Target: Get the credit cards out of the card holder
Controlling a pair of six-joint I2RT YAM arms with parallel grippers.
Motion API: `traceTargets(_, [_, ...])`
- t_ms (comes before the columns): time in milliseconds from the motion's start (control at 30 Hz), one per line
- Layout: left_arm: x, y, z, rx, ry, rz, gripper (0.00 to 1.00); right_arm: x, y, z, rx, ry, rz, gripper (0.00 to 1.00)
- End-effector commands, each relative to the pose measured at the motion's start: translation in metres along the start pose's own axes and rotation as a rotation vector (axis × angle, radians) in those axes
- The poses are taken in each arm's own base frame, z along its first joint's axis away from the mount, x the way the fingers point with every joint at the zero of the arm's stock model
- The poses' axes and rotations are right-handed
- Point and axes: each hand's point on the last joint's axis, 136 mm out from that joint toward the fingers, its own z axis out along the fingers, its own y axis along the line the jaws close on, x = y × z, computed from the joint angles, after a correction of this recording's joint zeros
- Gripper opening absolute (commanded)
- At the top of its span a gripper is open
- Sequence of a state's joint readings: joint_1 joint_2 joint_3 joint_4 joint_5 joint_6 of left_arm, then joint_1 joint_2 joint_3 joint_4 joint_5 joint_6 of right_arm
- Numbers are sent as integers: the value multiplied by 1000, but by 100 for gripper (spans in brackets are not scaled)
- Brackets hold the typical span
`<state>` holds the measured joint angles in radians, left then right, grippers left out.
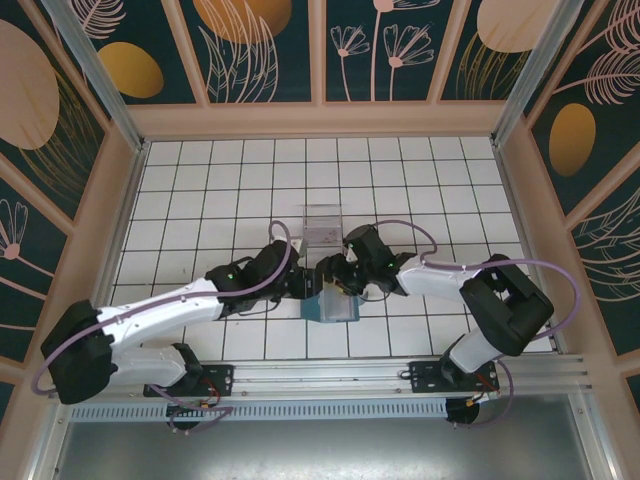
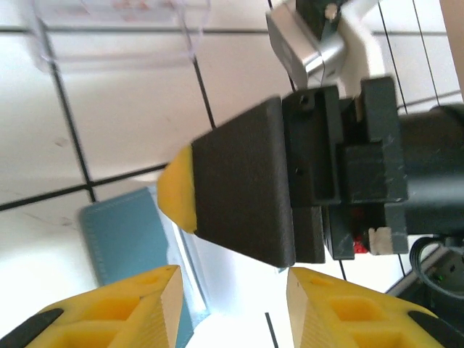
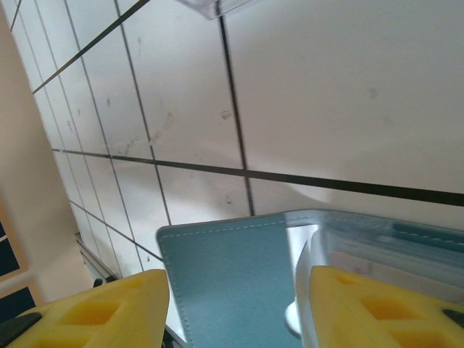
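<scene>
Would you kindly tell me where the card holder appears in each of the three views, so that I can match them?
Top external: the card holder lies at the centre, just below where the two arms meet.
Left wrist: lower left, a teal leaf on the white tiles.
Right wrist: bottom centre, a teal leaf.
Shared landmark: the see-through plastic box, above the holder in each picture.

Both arms reach inward, left hand [image 2: 232,279] and right hand [image 3: 239,279] nearly meeting, fingers parted.
</scene>
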<state>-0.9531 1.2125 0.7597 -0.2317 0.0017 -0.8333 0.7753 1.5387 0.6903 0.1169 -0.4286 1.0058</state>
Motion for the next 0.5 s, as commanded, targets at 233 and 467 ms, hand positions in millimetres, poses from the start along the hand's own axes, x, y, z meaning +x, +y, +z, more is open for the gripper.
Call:
traceTargets(233, [-38, 44, -56, -245, -191, -33, 47, 13, 24, 21, 6, 70, -27, 54])
traceTargets(467, [-40, 42, -59, -223, -207, -79, 51, 20, 17, 39, 45, 100, -29, 54])
